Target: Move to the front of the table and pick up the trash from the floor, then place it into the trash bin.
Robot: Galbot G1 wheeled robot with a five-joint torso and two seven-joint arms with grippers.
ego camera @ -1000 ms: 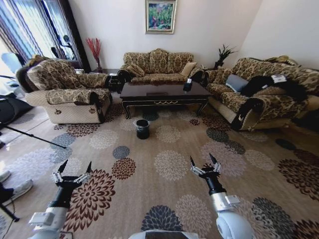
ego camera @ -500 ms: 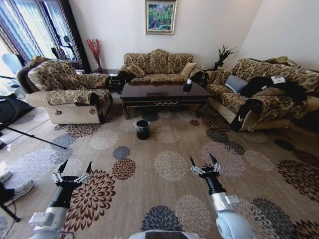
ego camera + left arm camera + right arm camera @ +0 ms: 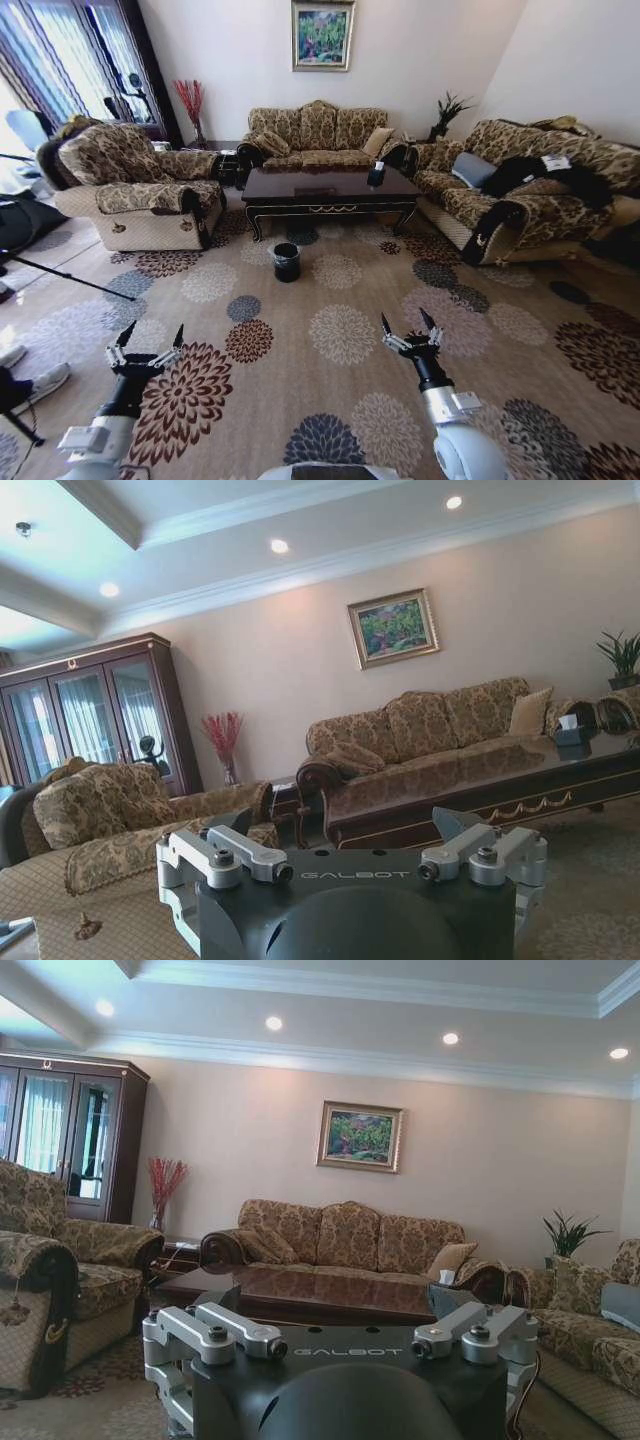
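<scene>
— Black plastic, straight ahead: the trash bin (image 3: 286, 260) stands on the carpet (image 3: 340, 330) just before the front edge of the table (image 3: 330, 187). Which of our arms lies nearer?

— Neither, we judge. Our left gripper (image 3: 146, 352) and right gripper (image 3: 410, 335) hover high, wide open, holding nothing, both well short of it. The trash we cannot make out on the floor.

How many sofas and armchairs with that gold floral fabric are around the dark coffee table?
3: a gold floral armchair on the left, a matching sofa behind the glossy dark wooden coffee table, and a long sofa on the right. More may sit outside the view.
</scene>
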